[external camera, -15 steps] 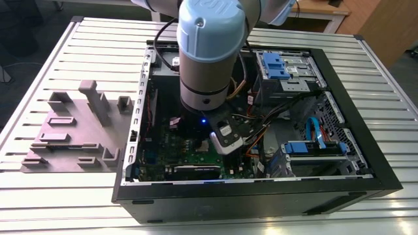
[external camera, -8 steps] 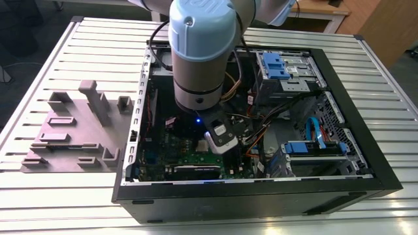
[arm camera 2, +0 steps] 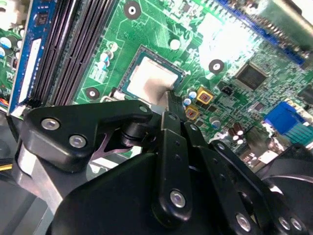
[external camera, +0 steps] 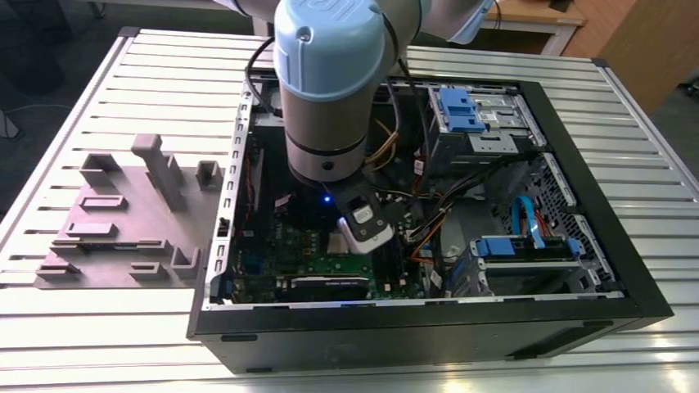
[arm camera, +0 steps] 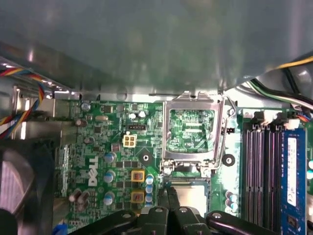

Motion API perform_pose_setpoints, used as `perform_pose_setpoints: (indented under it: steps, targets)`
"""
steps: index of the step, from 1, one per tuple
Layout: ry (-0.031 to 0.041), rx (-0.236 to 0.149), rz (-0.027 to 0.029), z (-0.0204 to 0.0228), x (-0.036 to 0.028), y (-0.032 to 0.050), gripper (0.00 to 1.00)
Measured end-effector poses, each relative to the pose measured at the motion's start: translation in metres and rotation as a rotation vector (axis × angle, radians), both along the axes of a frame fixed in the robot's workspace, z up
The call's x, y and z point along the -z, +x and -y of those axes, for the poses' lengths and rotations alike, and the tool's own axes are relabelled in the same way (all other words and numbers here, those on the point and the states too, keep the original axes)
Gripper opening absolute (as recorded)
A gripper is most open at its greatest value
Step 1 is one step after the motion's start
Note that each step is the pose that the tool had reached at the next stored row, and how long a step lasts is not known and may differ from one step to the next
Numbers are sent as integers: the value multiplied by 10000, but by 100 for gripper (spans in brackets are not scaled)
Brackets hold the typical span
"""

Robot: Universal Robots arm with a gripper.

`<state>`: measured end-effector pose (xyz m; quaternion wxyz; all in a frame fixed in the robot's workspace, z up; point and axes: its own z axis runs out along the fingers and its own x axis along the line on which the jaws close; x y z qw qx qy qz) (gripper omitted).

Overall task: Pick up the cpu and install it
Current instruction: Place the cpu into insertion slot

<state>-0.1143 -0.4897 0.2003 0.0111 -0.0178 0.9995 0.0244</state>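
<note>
The fingers (arm camera: 172,198) are closed tight together, tips at the edge of the cpu (arm camera 2: 152,81) lying flat on the green board (arm camera 2: 146,24).

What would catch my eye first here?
The big grey-and-blue robot arm reaches down into an open computer case lying on a slatted metal table. In the first wrist view, its black gripper sits at the edge of the silvery cpu, which lies on the bright green motherboard next to the opened metal socket frame.
</note>
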Motion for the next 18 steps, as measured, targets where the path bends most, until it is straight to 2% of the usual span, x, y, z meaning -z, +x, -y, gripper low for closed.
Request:
perform_pose_setpoints:
  steps: [6, 10, 18]
  targets:
    - [-1, 7, 23, -7, 24, -55, 10]
    - [-3, 6, 24, -11, 50, -56, 10]
    - [-19, 7, 25, -24, 56, -52, 10]
